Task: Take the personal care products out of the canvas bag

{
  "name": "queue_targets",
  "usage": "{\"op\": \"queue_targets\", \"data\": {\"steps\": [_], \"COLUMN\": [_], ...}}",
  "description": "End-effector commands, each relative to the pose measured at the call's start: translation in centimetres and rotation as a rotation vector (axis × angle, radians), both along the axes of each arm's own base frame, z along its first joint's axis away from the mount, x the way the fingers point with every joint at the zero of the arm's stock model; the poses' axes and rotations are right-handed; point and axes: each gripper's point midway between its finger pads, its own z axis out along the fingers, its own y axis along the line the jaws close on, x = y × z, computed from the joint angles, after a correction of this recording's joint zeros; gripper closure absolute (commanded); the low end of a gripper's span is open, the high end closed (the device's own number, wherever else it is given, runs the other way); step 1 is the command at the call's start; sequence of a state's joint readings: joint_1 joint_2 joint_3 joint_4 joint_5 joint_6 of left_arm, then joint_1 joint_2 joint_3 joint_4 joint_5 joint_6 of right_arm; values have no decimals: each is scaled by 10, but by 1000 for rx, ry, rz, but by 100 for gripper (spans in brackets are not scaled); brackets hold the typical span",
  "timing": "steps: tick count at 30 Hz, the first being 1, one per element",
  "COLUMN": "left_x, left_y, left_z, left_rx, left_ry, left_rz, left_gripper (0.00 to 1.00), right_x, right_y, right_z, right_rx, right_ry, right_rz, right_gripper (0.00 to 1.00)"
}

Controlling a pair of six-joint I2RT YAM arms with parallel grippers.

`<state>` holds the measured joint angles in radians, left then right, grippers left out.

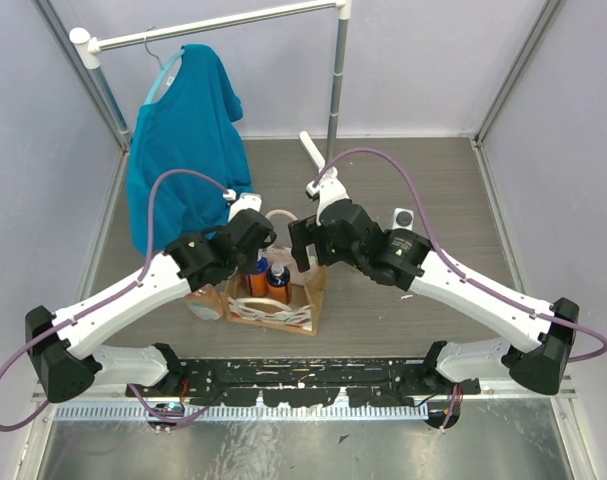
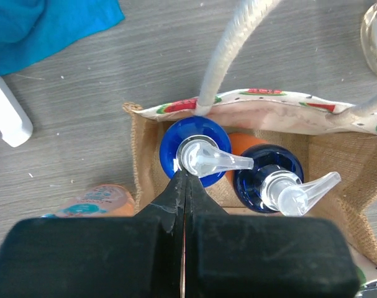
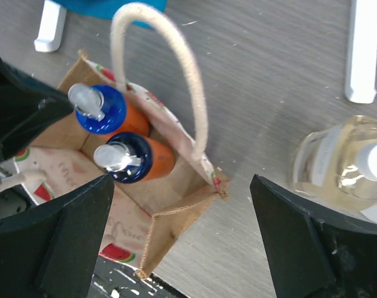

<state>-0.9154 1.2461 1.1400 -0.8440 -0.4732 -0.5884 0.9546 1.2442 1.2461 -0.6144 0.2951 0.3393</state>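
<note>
Hanging clenched on nothing, left gripper (image 2: 184, 178) sits just beside the left upright bottle (image 2: 171, 146) in bag (image 2: 281, 115); right gripper (image 3: 182, 186) gapes.

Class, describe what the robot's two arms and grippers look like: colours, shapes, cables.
The left arm and right arm are built of white tubular links with black joint housings. A purple cable loops along each arm. The left gripper and right gripper are blocky and matte black, tapering to a wedge.

Two bottles (image 2: 194, 152) upright in canvas bag (image 2: 287, 115), third bottle (image 2: 95, 200) left outside
</note>
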Motion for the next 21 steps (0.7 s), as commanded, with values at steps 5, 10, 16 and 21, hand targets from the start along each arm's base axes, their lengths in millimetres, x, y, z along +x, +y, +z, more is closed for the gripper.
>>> {"op": "queue_targets", "data": {"steps": [5, 10, 16, 21], "left_x": [10, 6, 4, -4], "left_y": [17, 8, 7, 8], "left_z": [56, 38, 34, 35], "left_rx": [-13, -21, -36, -75], "left_ry": [-132, -77, -67, -39], "left_rz": [58, 42, 51, 64], "left_gripper": [100, 86, 71, 68], "right_x": [-25, -34, -35, -27], "right_y": [50, 70, 84, 90], "right_z": [-13, -40, -71, -100], "right_rx": [80, 46, -24, -100], "right_ry": [71, 120, 162, 178], "right_rz": [185, 242, 278, 263], "right_gripper": [3, 4, 5, 8]}}
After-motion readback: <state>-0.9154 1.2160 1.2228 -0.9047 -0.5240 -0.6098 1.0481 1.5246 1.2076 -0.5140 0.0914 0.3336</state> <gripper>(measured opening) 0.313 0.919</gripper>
